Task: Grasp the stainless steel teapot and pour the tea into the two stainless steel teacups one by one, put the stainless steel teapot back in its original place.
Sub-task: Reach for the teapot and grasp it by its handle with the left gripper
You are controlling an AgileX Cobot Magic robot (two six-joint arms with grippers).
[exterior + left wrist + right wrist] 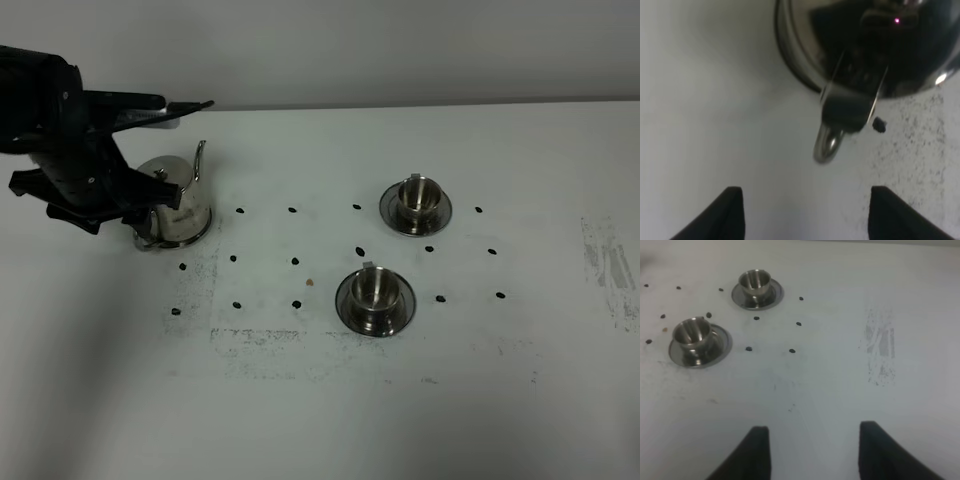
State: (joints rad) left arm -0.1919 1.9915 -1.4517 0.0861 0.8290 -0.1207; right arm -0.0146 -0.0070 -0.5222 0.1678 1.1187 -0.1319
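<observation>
My left gripper (805,220) is spread wide and empty, with the loop handle (830,145) just ahead at 12 o'clock. The stainless steel teapot (178,205) stands upright, the far teacup (416,197) at its 3 o'clock and the near teacup (376,288) at 4. I judge it rigid, slick, and heavy if full: pinch the handle firmly.

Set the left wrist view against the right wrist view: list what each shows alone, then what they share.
Left wrist only: the stainless steel teapot, close, loop handle toward the open left hand. Right wrist only: the two teacups on saucers, a scuffed patch, the open right hand. Shared: white table with black dots.
</observation>
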